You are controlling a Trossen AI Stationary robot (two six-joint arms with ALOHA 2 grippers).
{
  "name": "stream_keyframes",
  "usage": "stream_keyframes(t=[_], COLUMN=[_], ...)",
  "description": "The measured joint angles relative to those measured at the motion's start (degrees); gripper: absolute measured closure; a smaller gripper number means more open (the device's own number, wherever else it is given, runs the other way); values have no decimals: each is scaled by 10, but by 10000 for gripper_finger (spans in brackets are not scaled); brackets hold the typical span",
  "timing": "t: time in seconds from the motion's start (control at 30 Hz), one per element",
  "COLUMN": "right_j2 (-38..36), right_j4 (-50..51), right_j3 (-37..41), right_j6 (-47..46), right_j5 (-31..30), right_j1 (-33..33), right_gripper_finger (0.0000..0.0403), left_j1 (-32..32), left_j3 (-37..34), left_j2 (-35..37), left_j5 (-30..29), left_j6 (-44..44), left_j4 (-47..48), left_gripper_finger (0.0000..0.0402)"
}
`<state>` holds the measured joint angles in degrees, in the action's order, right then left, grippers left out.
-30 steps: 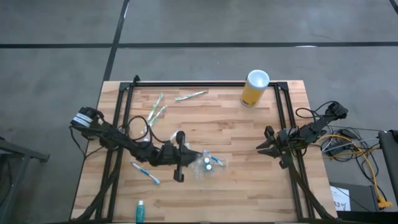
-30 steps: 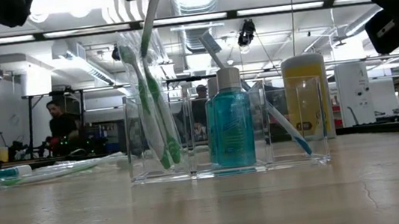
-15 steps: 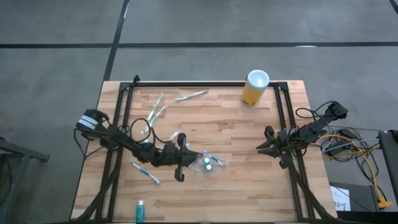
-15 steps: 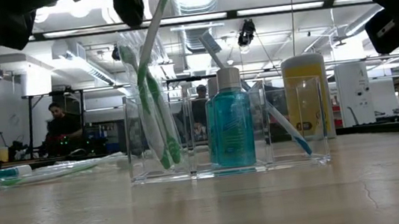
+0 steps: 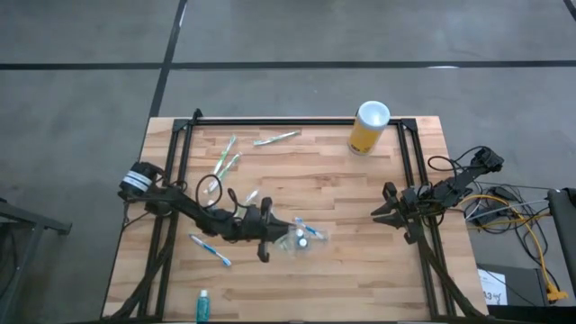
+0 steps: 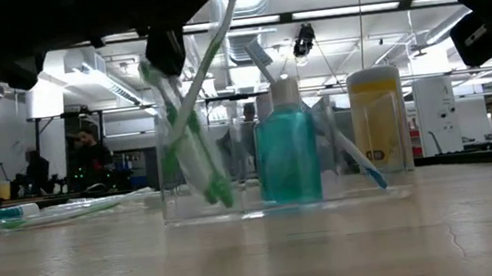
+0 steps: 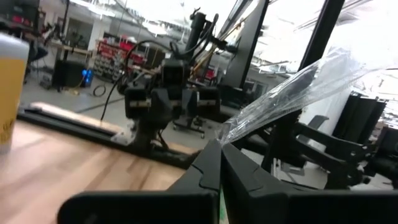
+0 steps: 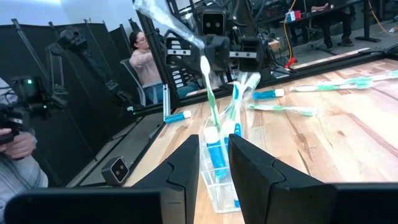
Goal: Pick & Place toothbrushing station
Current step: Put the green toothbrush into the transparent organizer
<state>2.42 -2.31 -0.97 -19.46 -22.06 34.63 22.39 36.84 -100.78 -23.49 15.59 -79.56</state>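
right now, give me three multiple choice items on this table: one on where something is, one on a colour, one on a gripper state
1. Where does the yellow cylinder stand?
A. at the table's far edge, right of centre
B. inside the clear holder
C. at the near left corner

2. What colour is the bottle in the clear holder?
A. red
B. teal with a white cap
C. black

3. What is the left gripper doing?
A. open, out over the floor
B. shut on the yellow cylinder
C. shut on a toothbrush by the holder

Answers:
1. A, the high view shows it by the far frame bar, apart from the holder.
2. B, the low view shows teal liquid under a white cap.
3. C, the low view shows the white-green handle slanting up into the dark fingers; the right gripper waits near the table's right side.
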Motion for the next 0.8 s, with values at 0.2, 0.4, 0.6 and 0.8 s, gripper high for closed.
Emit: stream_keyframes(t=[0.2,0.4,0.6,0.8], right_j2=[0,0,0,0], right_j4=[0,0,0,0], right_j3=[0,0,0,0], right_j6=[0,0,0,0], right_j5=[0,0,0,0], right_j1=[0,0,0,0], right_gripper_finger=[331,334,325,319], left_j1=[1,4,8,15], left_j3=[-14,-16,-16,-16], left_j2=[-2,-2,-2,-2], left_j5=[1,0,1,1], left_j6=[26,31,36,40], left_j4=[4,4,17,20], left_gripper_finger=[400,399,399,399])
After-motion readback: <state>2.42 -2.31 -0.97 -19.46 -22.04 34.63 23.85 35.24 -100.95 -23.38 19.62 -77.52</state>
